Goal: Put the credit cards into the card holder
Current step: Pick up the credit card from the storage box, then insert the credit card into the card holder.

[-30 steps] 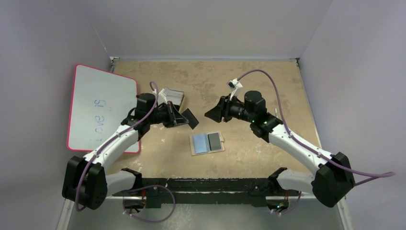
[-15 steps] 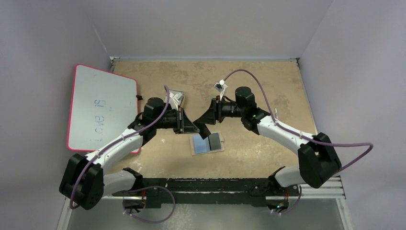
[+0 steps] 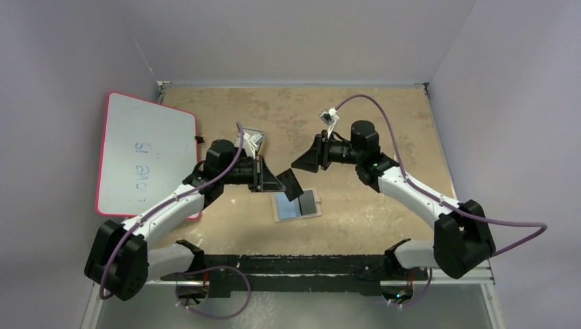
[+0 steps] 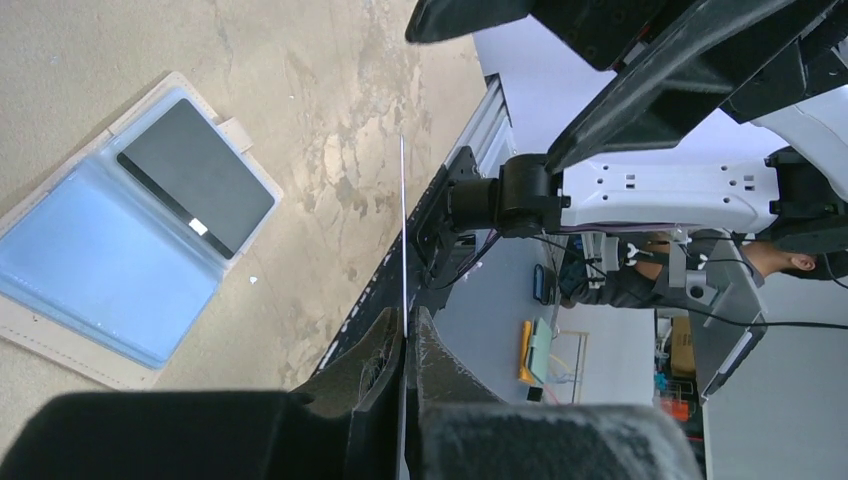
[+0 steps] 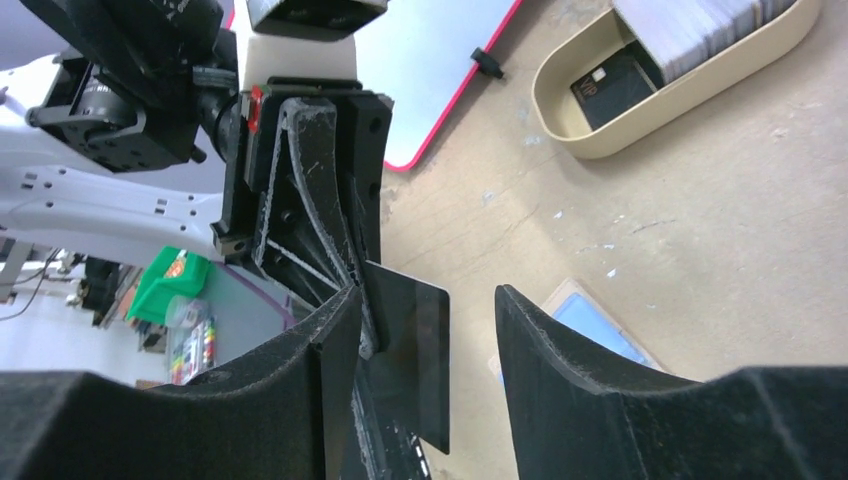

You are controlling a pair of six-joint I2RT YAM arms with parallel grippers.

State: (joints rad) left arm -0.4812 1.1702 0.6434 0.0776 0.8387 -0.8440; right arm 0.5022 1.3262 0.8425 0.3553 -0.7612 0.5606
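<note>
Card holder (image 3: 298, 207) open on mottled tan tabletop (image 3: 384, 123); lilac walls (image 3: 294, 34).

Above the black base rail (image 3: 294, 264), the left arm (image 3: 168, 205) and right arm (image 3: 411, 195) share one build: white shells on the long links, bulky black housings at the joints; a purple cable (image 3: 507, 225) trails off the right arm beyond the rail's right end, and another loops just below the rail's left half; the fingers (image 5: 600, 390) are matte black, wedge-shaped, rough-grained and scuffed pale; a small red strip (image 5: 257, 105), perhaps a label, marks the left arm's black wrist mount.
</note>
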